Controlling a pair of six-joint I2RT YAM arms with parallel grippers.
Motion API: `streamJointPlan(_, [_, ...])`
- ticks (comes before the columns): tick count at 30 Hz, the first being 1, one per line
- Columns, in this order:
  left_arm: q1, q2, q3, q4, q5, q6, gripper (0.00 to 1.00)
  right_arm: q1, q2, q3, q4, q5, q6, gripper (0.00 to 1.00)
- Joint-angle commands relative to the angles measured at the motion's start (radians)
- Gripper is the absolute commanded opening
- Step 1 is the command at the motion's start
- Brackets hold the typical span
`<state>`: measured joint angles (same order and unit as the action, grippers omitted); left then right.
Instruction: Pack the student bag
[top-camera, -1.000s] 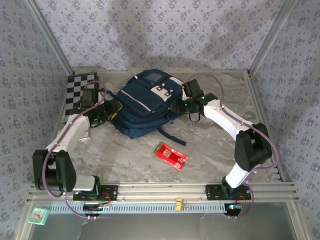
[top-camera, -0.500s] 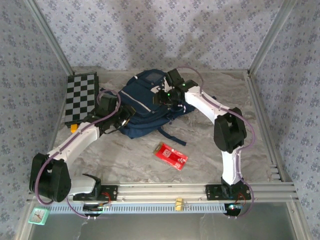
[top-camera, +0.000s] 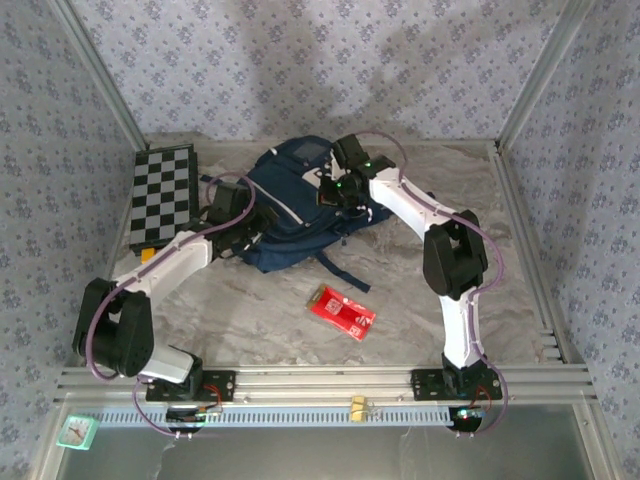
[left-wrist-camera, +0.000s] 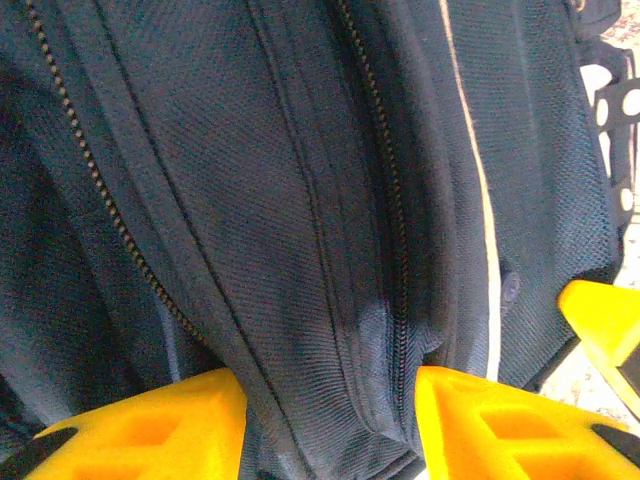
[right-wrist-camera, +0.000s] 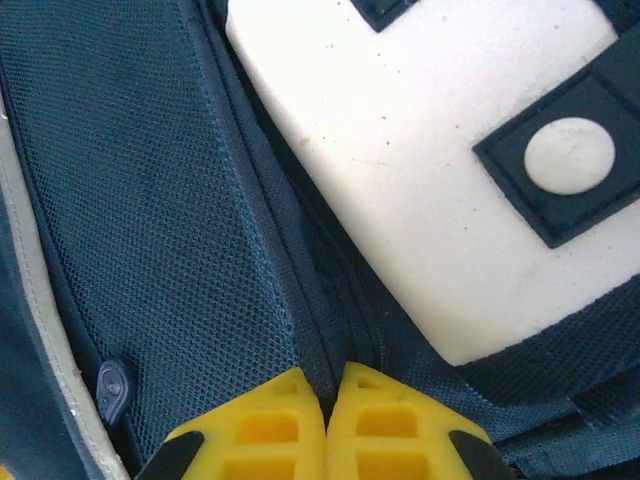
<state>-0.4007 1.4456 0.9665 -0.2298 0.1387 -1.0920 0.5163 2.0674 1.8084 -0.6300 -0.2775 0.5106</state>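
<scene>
The navy student bag (top-camera: 295, 238) lies midway along the table's (top-camera: 250, 310) far edge. The left pincer (left-wrist-camera: 330, 410) straddles a zippered fold of its fabric. The right pincer (right-wrist-camera: 333, 425) is pressed together at a seam beside the white patch (right-wrist-camera: 420, 180).

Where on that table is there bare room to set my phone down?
Bare table: the wide stretch between the red packet and the right arm, and the patch between that packet and the left arm. Crowded: around the student bag, where left claw and right claw meet it.
</scene>
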Motion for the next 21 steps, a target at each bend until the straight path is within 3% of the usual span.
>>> streamJointPlan(1, [-0.007, 0.053, 0.067, 0.109, -0.016, 0.059, 0.48, -0.024, -0.069, -0.071, 0.074, -0.029, 0.035, 0.00])
streamJointPlan(4, [-0.007, 0.104, 0.103, 0.145, 0.003, 0.094, 0.50, -0.047, -0.136, -0.150, 0.122, -0.012, 0.083, 0.00])
streamJointPlan(10, [-0.029, 0.164, 0.202, 0.099, 0.020, 0.182, 0.64, -0.071, -0.287, -0.341, 0.254, 0.028, 0.238, 0.00])
streamJointPlan(17, [-0.102, 0.069, 0.216, -0.063, -0.103, 0.245, 0.77, -0.036, -0.343, -0.377, 0.308, 0.107, 0.318, 0.00])
streamJointPlan(21, [-0.180, -0.008, 0.168, -0.121, -0.211, 0.215, 0.84, -0.034, -0.354, -0.396, 0.321, 0.129, 0.353, 0.00])
